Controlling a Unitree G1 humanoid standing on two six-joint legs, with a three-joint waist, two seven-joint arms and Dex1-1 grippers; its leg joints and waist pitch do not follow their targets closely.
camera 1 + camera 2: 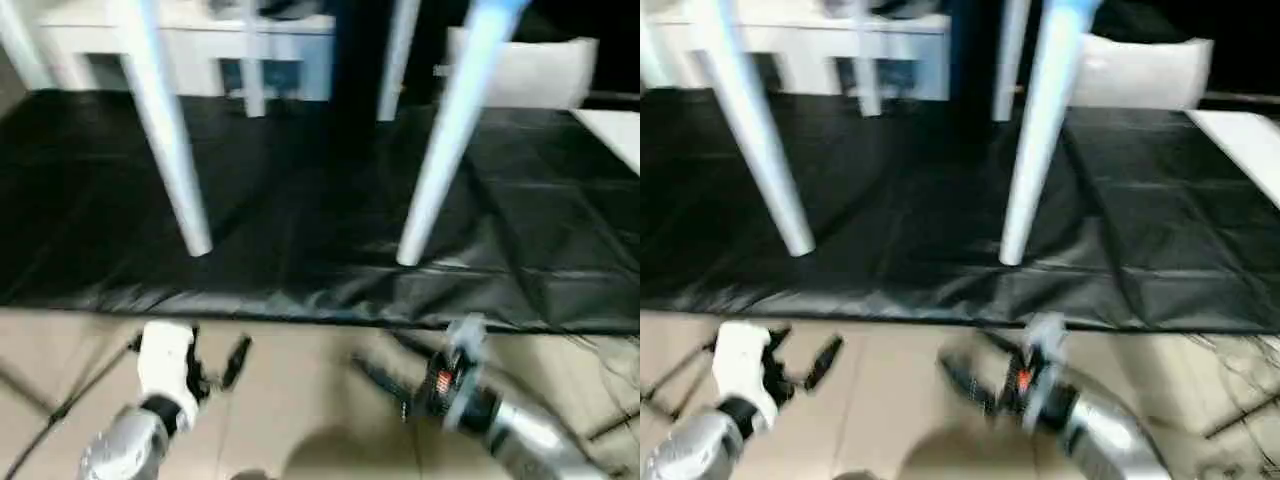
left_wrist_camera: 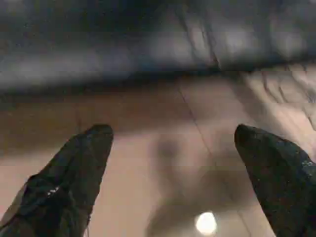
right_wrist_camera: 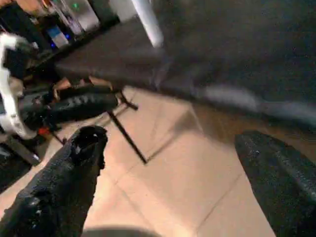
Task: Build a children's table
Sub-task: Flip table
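Standing on a black sheet across the upper half of the head view, the children's table showed four white legs, their feet on the sheet. Below it lay tan floor tiles. At the lower left, the left gripper hung over the tiles with its fingers spread wide, grasping nothing. At the lower right, the right gripper also hung over the tiles, released and empty. A white cabinet stood behind the table.
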